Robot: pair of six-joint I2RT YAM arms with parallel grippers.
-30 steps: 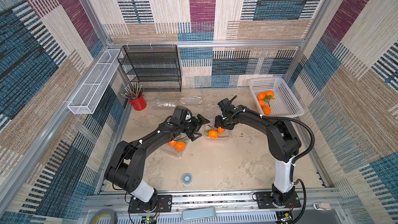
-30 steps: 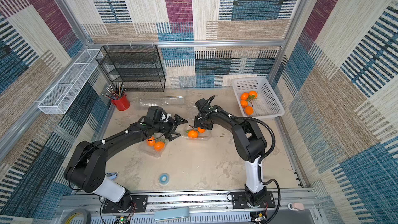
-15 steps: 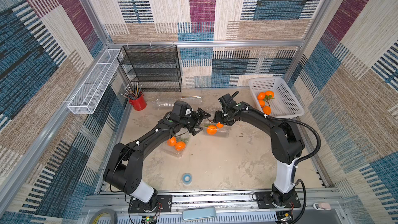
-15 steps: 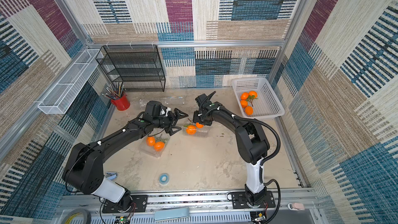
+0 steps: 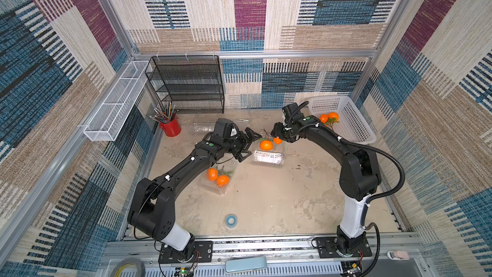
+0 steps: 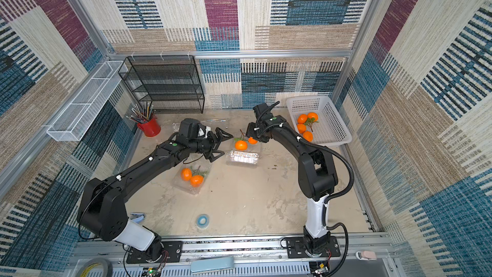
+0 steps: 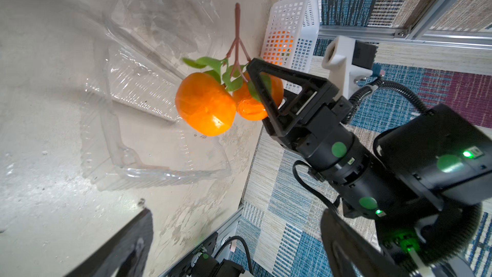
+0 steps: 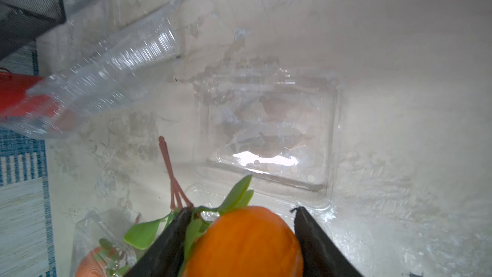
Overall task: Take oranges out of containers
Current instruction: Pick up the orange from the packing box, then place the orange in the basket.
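Patchwork woven panels wall in a mottled beige counter [image 5: 266,209]. Over its middle the right end effector [image 8: 242,210] pinches one orange [image 5: 277,140] of a stemmed pair across its body. The twin [image 7: 205,105] dangles beside it from the shared stem, above their open container [image 5: 267,157]. The left end effector [image 5: 251,146] is spread wide and empty, just beside that twin. A second pair [image 6: 196,180] lies in another container [image 6: 181,185] near the left arm, and four loose oranges [image 6: 306,125] sit in the white basket [image 5: 359,123]. The fruit looks light, smooth and firm, so a grip round the body suits better than the thin stem, and the hanging twin may swing. The clamshells look flimsy and apt to slide; steady them by the rim
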